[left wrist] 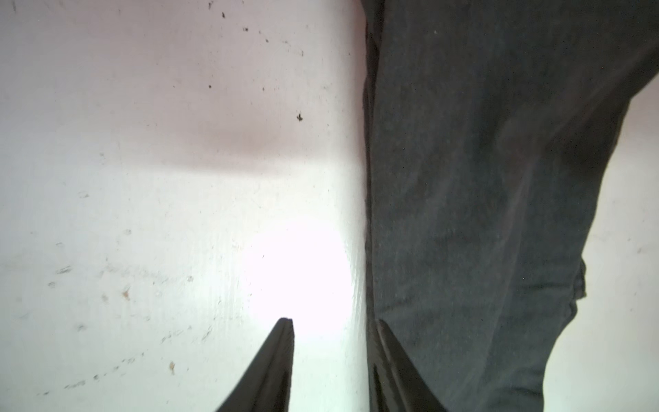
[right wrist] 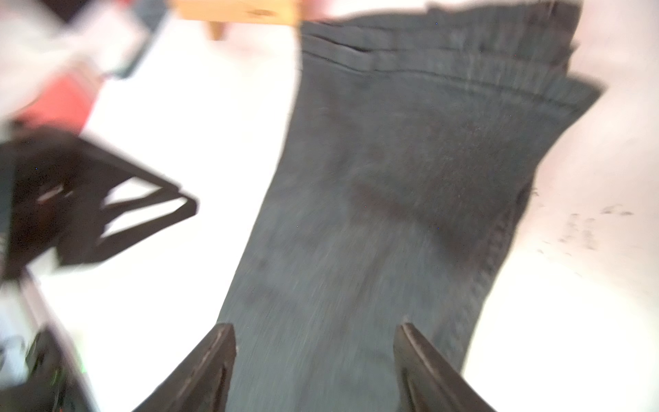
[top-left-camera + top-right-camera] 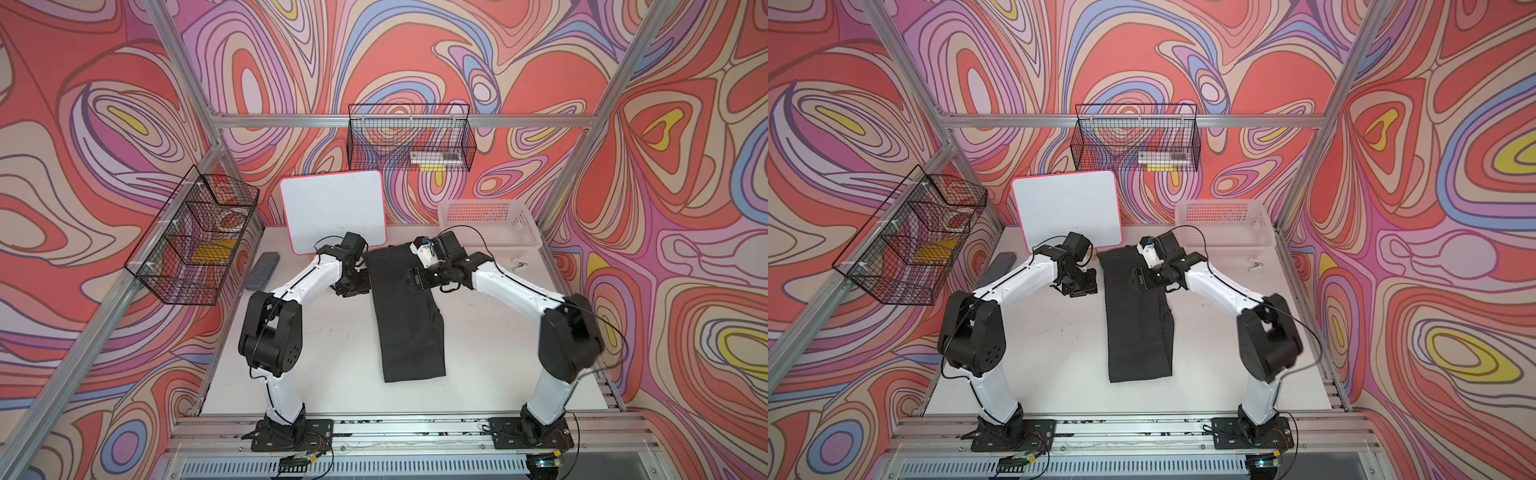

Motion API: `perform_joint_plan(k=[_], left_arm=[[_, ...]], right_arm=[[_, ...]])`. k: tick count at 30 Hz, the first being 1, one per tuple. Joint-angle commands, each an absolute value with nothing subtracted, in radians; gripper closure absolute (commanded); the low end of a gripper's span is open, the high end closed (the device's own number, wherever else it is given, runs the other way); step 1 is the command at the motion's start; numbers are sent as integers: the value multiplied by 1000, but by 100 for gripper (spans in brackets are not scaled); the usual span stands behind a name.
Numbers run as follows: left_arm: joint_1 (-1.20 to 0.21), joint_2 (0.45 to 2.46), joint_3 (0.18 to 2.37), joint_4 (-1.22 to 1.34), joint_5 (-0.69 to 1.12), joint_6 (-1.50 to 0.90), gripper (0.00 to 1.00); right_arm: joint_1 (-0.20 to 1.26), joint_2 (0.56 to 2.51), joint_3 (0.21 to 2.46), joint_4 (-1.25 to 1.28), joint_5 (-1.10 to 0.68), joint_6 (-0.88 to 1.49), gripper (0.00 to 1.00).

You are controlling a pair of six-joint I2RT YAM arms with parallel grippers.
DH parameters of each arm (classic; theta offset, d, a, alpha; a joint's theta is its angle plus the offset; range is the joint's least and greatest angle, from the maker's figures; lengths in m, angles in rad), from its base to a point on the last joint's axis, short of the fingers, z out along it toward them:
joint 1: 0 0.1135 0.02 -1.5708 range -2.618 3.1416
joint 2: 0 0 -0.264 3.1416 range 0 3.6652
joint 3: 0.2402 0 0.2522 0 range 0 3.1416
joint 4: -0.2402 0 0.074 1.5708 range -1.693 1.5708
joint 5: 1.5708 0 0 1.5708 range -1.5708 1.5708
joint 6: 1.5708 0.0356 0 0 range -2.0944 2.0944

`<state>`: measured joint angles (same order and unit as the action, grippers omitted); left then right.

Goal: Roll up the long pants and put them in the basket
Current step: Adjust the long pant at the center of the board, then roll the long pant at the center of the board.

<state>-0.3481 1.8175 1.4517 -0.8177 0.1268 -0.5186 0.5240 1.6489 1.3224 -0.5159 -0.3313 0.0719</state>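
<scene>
— Item one?
— Long pants (image 3: pixel 409 316): charcoal, folded lengthwise, lying flat on the middle of the table (image 3: pixel 332 340). One end sits just before the whiteboard (image 3: pixel 332 212), the other points toward the arm bases. No roll begun, by my reading.
— Pincers?
— Left gripper (image 1: pixel 333 321): jaws partly apart, bare table between them, one finger at the cloth's left edge, nothing held. Right gripper (image 2: pixel 315 326): jaws wide apart above the fabric, nothing clamped. That wrist view is smeared.
— Step in hand?
— Taking the far end, I judge. To do it well, each pincer takes its own corner of the stitched band, level with the other, catching all layers. The first lap should be turned tight and square, or the roll will cone. The right edge bulges outward midway and wants tidying.
— Surface?
— White, scuffed, speckled dark. Likely smooth enough for denim to slide rather than turn.
— Room?
— Eraser (image 3: pixel 262 272): grey, left of the left arm. Plastic basket (image 3: pixel 490 224): white, far right corner. Wire baskets (image 3: pixel 195 237): two, hung on the aluminium frame (image 3: pixel 399 120). Walls (image 3: pixel 665 208): red-lilac swirls.
</scene>
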Motion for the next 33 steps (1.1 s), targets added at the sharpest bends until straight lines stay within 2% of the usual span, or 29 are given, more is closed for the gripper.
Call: perform_joint_plan(k=[1,7,12,16,23,27,28,30,33], left_arm=[[-344,1755,1427,-920,111,-460,58],[-353,1659,1405,-976,74,-406,57],[-333,1667,1420,-979,85,-387,57],[-320,1663,1440,-975,94,-386,57],[-299,1650,1438,-968,111,-376,57],[-286,1637,1427,-968,118,-369,57],[-282,1635,1427,-968,122,-367,57],[-281,1628,1428,-970,120,-362,58],[-281,1622,1437,-983,116,-349,59]], right_arm=[[581,1488,1123,-583,-372,-192,27],[874,1215,828,-484,-196,-175,25],[1095,1322,828,-533,55,-215,24],[1135,1336,822,-536,110,-242,21],[1136,1502,828,-521,271,-396,20],[1126,1548,821,-491,253,-402,20],[1125,1565,824,-489,265,-392,22],[1117,1593,838,-501,254,-379,34],[1102,1590,890,-535,131,-364,78]])
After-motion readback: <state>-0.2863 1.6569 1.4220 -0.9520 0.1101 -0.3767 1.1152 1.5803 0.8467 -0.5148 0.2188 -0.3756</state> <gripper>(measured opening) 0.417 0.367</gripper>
